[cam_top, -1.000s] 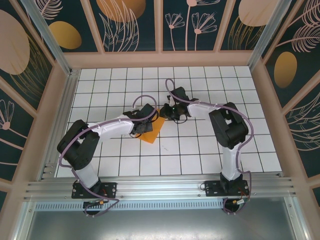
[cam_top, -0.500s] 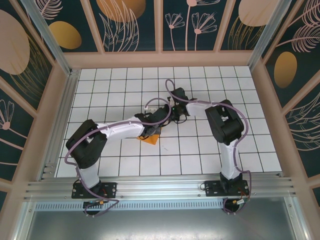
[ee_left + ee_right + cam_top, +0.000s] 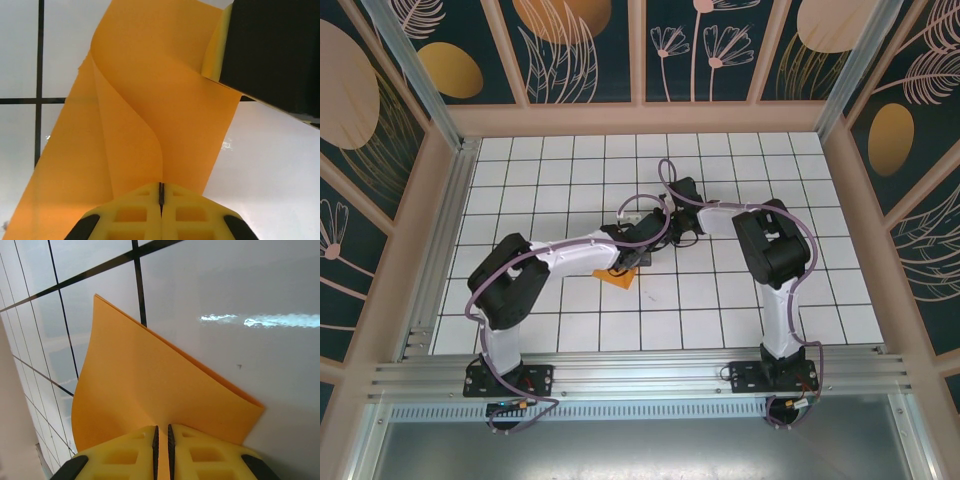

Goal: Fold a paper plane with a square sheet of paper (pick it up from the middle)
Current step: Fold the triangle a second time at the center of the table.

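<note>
Your left hand (image 3: 161, 200): yellow fingers pressed together, pinching raised ridge of square sheet of paper (image 3: 165, 100). Your right hand (image 3: 161, 436): fingers nearly together, clamped on sheet's edge, layered corner sticking out beyond. Sheet curved, partly off white tiled worktop (image 3: 720, 290), mid-worktop between both hands, orange corner showing beneath left arm (image 3: 570, 248).

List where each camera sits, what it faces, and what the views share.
Top external: above and behind the bases, looking down at the table; both arms show.
Left wrist: on the left arm, facing the paper pinched in the left gripper.
Right wrist: on the right arm, facing paper pinched in the right gripper.
Shared: the paper.
</note>
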### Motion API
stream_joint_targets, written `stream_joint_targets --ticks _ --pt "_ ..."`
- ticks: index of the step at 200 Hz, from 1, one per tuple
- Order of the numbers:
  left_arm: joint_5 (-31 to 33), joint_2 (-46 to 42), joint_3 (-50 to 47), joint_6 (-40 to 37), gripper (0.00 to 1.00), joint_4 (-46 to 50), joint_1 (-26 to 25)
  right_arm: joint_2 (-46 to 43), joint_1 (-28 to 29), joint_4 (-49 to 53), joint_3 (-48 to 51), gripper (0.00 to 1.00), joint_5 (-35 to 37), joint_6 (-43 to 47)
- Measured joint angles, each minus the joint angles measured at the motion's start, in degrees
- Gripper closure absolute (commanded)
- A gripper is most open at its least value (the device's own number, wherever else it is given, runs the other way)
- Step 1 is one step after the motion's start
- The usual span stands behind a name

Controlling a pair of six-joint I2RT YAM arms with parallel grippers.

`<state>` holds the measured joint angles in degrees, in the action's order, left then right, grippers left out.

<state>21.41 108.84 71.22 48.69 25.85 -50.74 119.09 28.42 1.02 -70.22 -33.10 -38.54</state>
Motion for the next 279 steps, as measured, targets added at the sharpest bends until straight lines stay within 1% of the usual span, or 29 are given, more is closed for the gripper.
stream_joint_targets --ticks 76,132,201,279 --pt "-1.20 2.62 1.64 3.08 0.92 -0.31 0.22 0.00 -0.33 -1.49 0.76 0.82 -1.14 -0.02" --pt "-1.20 3.17 1.81 5.49 0.92 -0.31 1.75 0.00 -0.33 -1.66 0.85 0.82 -1.29 0.00" --pt "-1.20 4.09 1.92 5.84 0.92 -0.24 2.12 0.00 -0.37 -1.73 0.90 0.82 -1.44 0.02" --pt "1.64 3.10 1.92 5.86 0.92 3.04 2.60 0.00 -0.37 -1.64 0.90 0.82 -1.29 0.26"
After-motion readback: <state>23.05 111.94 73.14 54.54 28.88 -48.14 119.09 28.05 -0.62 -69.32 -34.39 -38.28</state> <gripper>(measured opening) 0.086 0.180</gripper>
